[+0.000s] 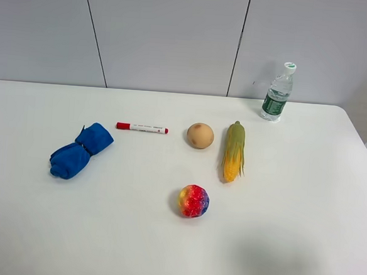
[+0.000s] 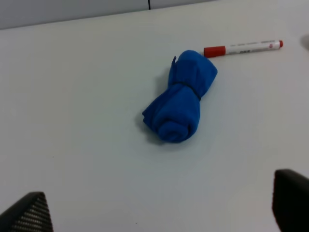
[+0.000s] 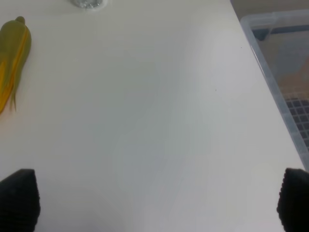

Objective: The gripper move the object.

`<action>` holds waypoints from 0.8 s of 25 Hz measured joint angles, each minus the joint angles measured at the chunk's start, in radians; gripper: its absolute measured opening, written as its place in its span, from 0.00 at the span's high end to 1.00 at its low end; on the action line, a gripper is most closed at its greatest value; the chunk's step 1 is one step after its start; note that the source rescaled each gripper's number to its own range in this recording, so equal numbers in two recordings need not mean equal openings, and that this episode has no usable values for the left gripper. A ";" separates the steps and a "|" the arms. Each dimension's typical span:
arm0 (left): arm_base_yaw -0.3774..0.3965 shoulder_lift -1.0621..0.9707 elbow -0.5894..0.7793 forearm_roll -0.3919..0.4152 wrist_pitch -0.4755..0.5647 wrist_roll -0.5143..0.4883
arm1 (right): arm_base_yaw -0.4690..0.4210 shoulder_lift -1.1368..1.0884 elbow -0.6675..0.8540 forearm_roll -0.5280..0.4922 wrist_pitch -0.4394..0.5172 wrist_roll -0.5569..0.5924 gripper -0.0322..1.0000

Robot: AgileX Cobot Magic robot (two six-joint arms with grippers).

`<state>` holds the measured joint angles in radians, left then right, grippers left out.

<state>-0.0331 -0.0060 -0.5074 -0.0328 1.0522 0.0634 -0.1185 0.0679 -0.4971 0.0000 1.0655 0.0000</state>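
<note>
Hovering wide open and empty over the white desk (image 1: 305,202): left tool (image 2: 159,212), right tool (image 3: 154,203), neither touching the matte tan-brown ball (image 1: 200,135).

Both grippers show only fingertips (image 2: 29,212) (image 3: 19,200) cut off at the wrist views' lower corners. The clear bin (image 3: 277,58) runs off the right edge; the bottle (image 3: 88,3) is clipped at top.

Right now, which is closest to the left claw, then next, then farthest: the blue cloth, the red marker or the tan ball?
1. Blue cloth, straight ahead.
2. Red marker, just beyond the cloth.
3. Tan ball, past the marker's far end.
</note>
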 joint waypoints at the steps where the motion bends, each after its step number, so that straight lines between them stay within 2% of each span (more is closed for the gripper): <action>1: 0.000 0.000 0.000 0.000 0.000 0.000 | 0.000 0.000 0.001 0.005 0.000 0.000 0.00; 20: 0.000 0.000 0.000 0.000 0.000 0.000 | 0.015 -0.070 0.001 0.006 0.000 0.000 0.00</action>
<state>-0.0331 -0.0060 -0.5074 -0.0328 1.0522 0.0634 -0.1037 -0.0022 -0.4963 0.0063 1.0653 0.0000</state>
